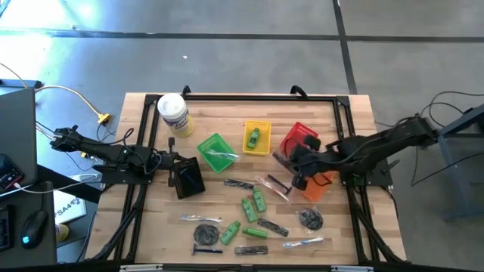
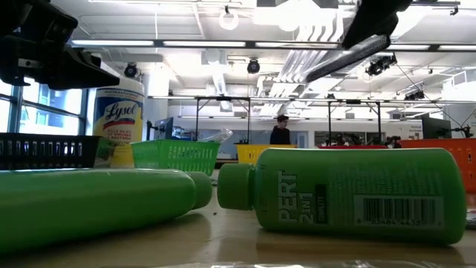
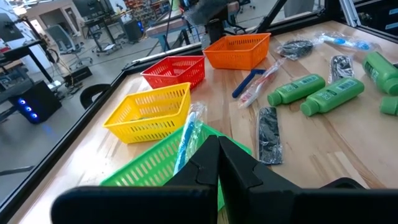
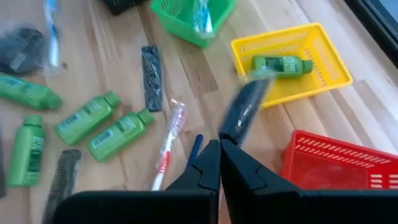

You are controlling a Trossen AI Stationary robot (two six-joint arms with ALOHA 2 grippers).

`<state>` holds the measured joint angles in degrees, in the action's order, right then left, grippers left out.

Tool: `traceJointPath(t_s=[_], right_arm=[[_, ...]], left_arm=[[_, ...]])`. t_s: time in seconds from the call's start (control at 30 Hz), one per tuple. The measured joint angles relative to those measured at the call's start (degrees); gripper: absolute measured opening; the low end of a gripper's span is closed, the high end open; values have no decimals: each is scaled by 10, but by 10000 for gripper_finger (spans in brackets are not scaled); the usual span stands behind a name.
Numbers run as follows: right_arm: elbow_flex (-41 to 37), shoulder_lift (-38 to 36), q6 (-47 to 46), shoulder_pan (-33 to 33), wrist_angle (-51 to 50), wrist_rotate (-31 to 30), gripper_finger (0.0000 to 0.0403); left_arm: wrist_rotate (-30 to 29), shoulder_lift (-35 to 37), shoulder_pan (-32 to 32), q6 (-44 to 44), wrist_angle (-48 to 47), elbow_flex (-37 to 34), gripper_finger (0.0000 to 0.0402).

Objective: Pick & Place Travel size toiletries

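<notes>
My right gripper [image 4: 219, 148] is shut on a dark slim comb [image 4: 244, 109] and hangs above the table near the red basket [image 1: 299, 138]. My left gripper [image 3: 217, 149] is shut and empty over the black basket [image 1: 187, 181], beside the green basket [image 3: 155, 165]. One green bottle [image 4: 280, 64] lies in the yellow basket [image 1: 255, 137]. A clear-wrapped toothbrush [image 3: 186, 134] lies in the green basket. Several green bottles [image 1: 249, 208], dark combs [image 1: 238, 183], grey discs [image 1: 310, 219] and wrapped pieces [image 1: 200, 219] lie flat on the table. My right gripper pinches one end of the comb [image 4: 227, 132] between its two fingers. The comb sticks out past the fingertips, roughly in line with them. It is lifted clear of the table and slants downward from the gripper in the low view [image 2: 357, 53].
An orange basket [image 1: 319, 185] stands under the right arm. A white-lidded Lysol jar [image 1: 174, 115] stands at the far left. A blue-handled razor and a wrapped toothbrush [image 4: 168, 140] lie below my right gripper. A black frame [image 1: 257, 97] runs round the table's edges.
</notes>
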<state>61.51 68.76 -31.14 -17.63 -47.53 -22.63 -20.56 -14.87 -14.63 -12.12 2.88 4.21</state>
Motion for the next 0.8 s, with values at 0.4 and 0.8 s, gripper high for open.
traceJointPath(t_s=[0.4, 0.8], right_arm=[[-81, -114, -4, 0, 1, -17, 3], [-157, -188, -8, 0, 49, -19, 3]], left_arm=[[0, 0, 0, 0, 0, 0, 0], [0, 0, 0, 0, 0, 0, 0]])
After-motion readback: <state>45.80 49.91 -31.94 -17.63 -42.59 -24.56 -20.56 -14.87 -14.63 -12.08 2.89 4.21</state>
